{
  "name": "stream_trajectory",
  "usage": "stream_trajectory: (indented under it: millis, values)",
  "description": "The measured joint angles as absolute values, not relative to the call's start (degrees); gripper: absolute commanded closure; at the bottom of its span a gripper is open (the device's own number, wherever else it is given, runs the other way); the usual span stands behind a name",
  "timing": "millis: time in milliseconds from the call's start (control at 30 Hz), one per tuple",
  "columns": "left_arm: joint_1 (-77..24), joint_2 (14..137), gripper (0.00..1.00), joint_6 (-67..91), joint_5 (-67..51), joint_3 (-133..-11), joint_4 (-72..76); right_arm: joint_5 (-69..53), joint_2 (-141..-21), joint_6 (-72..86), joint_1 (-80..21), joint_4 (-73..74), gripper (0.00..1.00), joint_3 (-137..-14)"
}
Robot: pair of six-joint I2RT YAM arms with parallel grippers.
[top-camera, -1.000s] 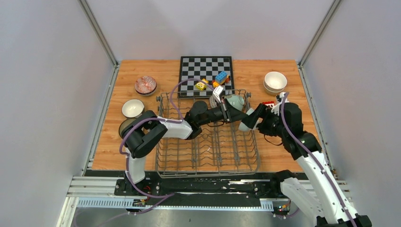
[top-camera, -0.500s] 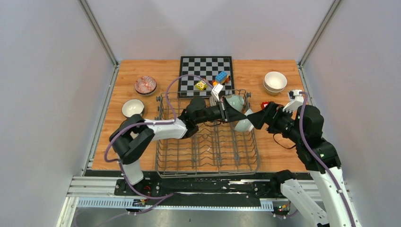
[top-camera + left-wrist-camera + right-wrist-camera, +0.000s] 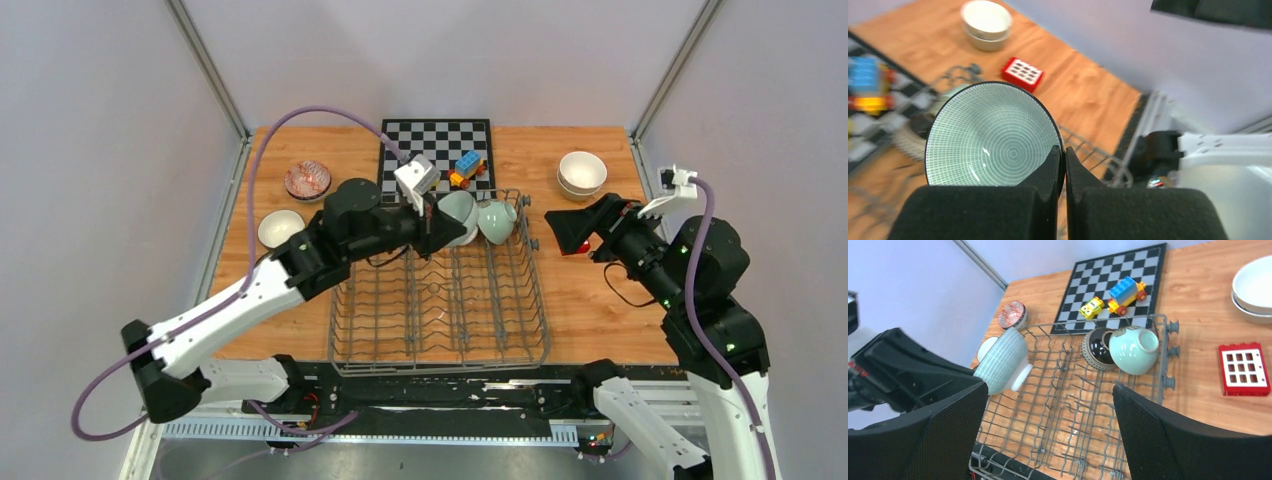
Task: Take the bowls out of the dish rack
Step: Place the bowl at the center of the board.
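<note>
- The left gripper (image 3: pixel 1064 152) is clamped on the rim of a line-patterned mint bowl (image 3: pixel 993 135). Its two fingers are pressed almost together, with only the thin wall of the bowl between them.
- This bowl hangs over the far middle part of the dish rack (image 3: pixel 440 300). It is turned on its side, with the opening toward the left gripper and the foot toward the right side of the rack. In the right wrist view it looks free of the wires.
- The right gripper (image 3: pixel 566 231) is in the air just beyond the right edge of the rack, near its far corner. Its fingers are wide apart and hold nothing.
- A plain mint bowl (image 3: pixel 1133 350) lies on its side in the far right corner of the rack. A dark bowl (image 3: pixel 1096 347) leans beside it, on its left.
- Two cream bowls (image 3: pixel 582 172) are stacked on the table (image 3: pixel 600 310), beyond the far right corner of the rack.
- A red-patterned bowl (image 3: pixel 307 180) and a single cream bowl (image 3: pixel 281 229) stand to the left of the rack, near its far end.
- A red block (image 3: pixel 1245 368) lies flat on the table, to the right of the rack.
- A chessboard (image 3: pixel 437 140) lies behind the rack, with two toy vehicles (image 3: pixel 1113 295) on it.
</note>
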State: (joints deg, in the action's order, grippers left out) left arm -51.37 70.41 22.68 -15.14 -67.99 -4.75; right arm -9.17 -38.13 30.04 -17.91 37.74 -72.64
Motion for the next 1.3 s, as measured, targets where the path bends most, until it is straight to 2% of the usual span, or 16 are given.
stream_trajectory:
  millis: [167,367,633,767,933,1300]
  values:
    - [-58.3,61.0,1.0,6.0,-2.0,-69.3,-18.4,-10.5,-41.6,29.0,-20.9,37.5,0.01,-76.8]
    - [-70.2,53.6,1.0,-11.1,7.8,-64.7,-25.9,-13.2,-51.6,26.7,-26.2,40.0,0.01,-84.0]
    - [-84.3,51.5,1.0,-29.2,16.8,-57.0,-31.8,-8.2,-67.4,19.1,-46.0,52.9,0.02,-100.2]
    - [-89.7,53.7,1.0,-36.1,20.6,-55.6,-34.5,-5.5,-69.3,15.6,-52.5,57.7,0.12,-100.6]
    - [-93.5,54.8,1.0,-42.7,22.2,-53.5,-36.3,-3.5,-70.3,12.1,-59.1,61.1,0.32,-97.3]
    - [-95.5,54.8,1.0,-46.6,17.4,-50.5,-37.2,0.8,-70.6,9.3,-65.1,60.4,0.36,-88.1]
